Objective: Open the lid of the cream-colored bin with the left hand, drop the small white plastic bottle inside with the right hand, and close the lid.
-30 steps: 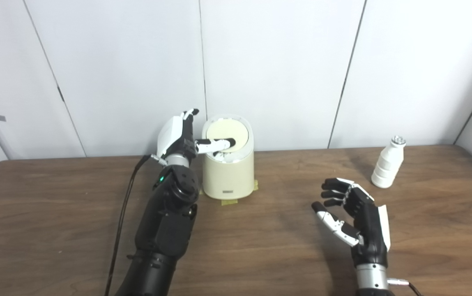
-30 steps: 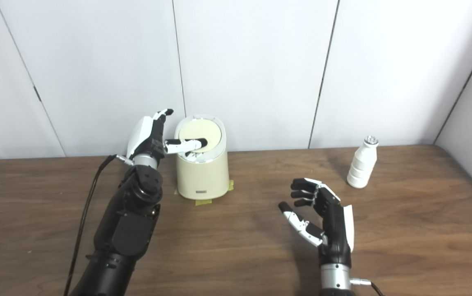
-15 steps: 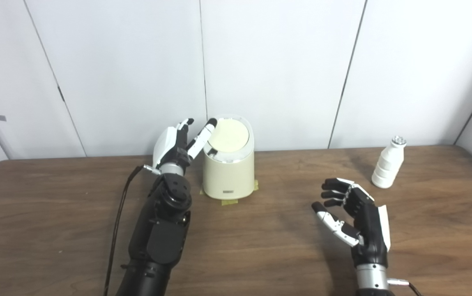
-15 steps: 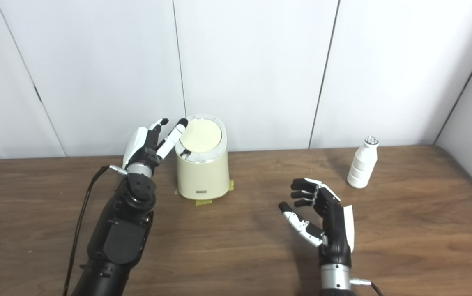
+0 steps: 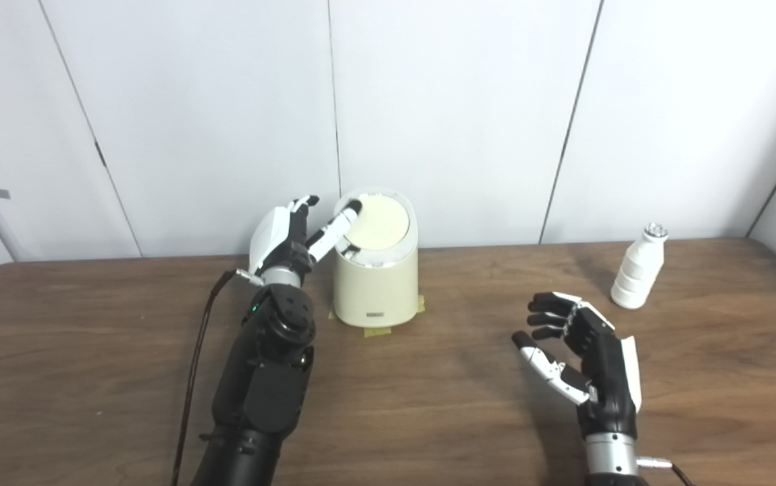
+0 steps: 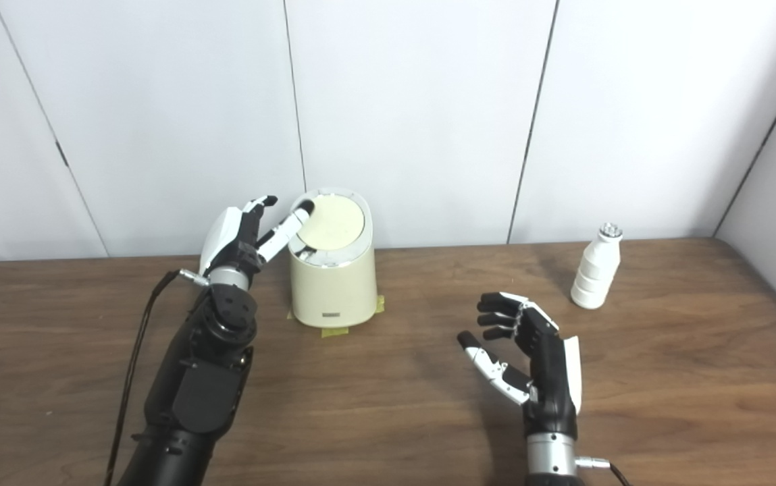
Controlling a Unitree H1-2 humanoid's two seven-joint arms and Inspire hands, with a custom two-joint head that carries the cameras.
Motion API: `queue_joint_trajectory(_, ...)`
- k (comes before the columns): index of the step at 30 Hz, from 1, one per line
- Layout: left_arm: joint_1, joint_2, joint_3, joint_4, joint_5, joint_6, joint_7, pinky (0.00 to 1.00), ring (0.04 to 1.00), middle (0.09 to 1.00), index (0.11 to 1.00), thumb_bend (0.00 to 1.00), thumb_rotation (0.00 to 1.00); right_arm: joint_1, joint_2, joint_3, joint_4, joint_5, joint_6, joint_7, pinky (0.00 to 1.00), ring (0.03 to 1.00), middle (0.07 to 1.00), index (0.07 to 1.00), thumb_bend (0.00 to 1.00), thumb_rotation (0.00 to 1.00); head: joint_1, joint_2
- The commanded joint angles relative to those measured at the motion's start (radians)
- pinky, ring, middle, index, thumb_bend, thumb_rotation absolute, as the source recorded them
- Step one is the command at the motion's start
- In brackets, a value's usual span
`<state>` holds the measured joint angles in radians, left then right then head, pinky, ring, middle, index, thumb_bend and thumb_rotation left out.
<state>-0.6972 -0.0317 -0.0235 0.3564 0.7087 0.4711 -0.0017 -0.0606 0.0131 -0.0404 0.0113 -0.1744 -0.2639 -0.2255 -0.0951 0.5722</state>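
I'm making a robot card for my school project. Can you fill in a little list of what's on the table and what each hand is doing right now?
bin: cream-colored bin near the back of the table, on yellow tape
lid: round lid, looks shut
bottle: small white plastic bottle standing upright, far right, apart from both hands
left hand: left hand open beside the bin, one fingertip at the lid's left edge
right hand: right hand open, holding nothing, over the table in front of the bottle
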Motion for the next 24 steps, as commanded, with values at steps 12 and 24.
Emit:
queue_joint_trajectory(12, -0.085, 0.011, -0.046, 0.026, 0.042, -0.002, 0.016, 1.00, 0.998, 1.000, 0.943, 0.90, 0.26, 0.009, 0.010, 0.010, 0.024, -0.033, -0.020, -0.009, 0.49, 0.579, 0.613, 0.601, 0.34, 0.11, -0.006, 0.002)
queue_joint_trajectory(24, -0.088, 0.083, -0.217, 0.064, 0.326, -0.001, -0.005, 1.00, 1.000, 0.970, 0.944, 0.93, 0.00, 0.009, 0.011, 0.009, 0.018, -0.023, -0.008, -0.005, 0.50, 0.589, 0.619, 0.604, 0.35, 0.15, -0.005, 0.004)
